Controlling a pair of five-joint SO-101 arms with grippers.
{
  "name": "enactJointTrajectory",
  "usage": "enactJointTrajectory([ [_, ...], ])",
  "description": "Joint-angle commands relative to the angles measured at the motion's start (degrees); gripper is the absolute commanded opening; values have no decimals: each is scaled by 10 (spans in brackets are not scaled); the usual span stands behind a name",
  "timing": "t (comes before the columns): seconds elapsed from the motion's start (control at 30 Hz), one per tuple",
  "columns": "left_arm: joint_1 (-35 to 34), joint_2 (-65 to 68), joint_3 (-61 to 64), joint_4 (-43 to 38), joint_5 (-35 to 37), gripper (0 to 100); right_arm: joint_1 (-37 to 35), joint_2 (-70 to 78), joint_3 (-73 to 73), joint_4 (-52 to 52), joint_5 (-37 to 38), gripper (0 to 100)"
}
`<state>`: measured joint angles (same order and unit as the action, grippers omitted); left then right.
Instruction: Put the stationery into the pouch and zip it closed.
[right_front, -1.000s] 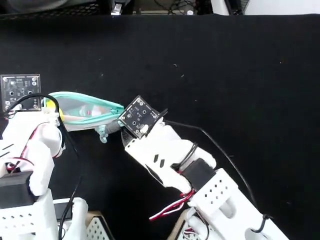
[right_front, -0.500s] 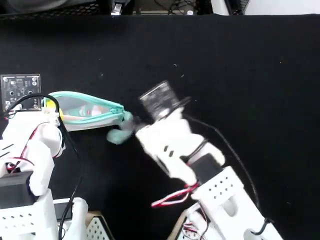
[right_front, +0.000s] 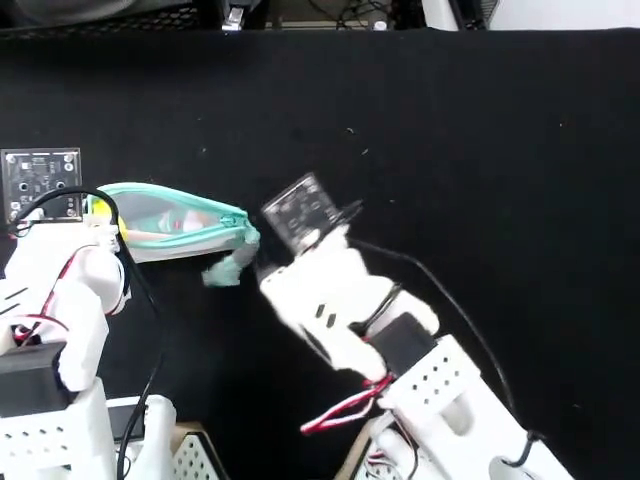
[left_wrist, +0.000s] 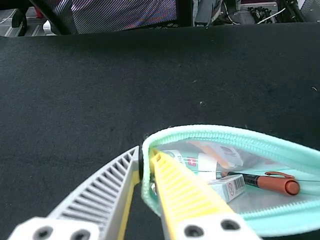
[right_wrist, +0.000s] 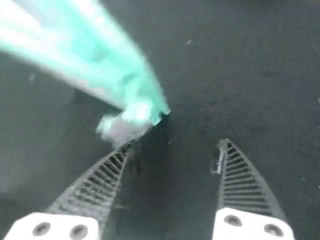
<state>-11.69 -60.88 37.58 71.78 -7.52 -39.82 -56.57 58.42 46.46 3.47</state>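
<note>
Now | zipping judged in hand | pouch (left_wrist: 225, 135) is pinched by left claw (left_wrist: 146, 156) | right claw (right_wrist: 175, 145) is spread | zipper pull (right_wrist: 121, 126) must be gripped next

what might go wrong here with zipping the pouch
The right gripper is open and the zipper pull sits by one fingertip, not between them; closing may miss it.
The left gripper clamps the pouch rim with one finger inside the mouth, so the zip may jam there.
The pen lies near the zipper edge and might snag.
</note>
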Motion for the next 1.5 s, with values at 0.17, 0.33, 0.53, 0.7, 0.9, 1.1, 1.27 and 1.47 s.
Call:
enactJointTrajectory([
  [0.17,11,18,73,7,-6,30,-50,-60,0,23,25,241],
  [0.33,11,18,73,6,-6,30,-50,-127,92,-85,25,241],
  [0.53,11,18,73,7,-6,30,-47,-160,174,-193,25,240],
  [0.7,11,18,73,7,-6,30,-47,-160,177,-204,25,240],
  [0.9,11,18,73,7,-6,30,-34,-160,184,-223,25,240],
  [1.1,11,18,73,7,-6,30,-18,-160,211,-266,25,240],
  [1.27,11,18,73,7,-6,30,-18,-160,210,-269,24,240],
  [1.47,11,18,73,7,-6,30,-18,-160,210,-269,24,240],
])
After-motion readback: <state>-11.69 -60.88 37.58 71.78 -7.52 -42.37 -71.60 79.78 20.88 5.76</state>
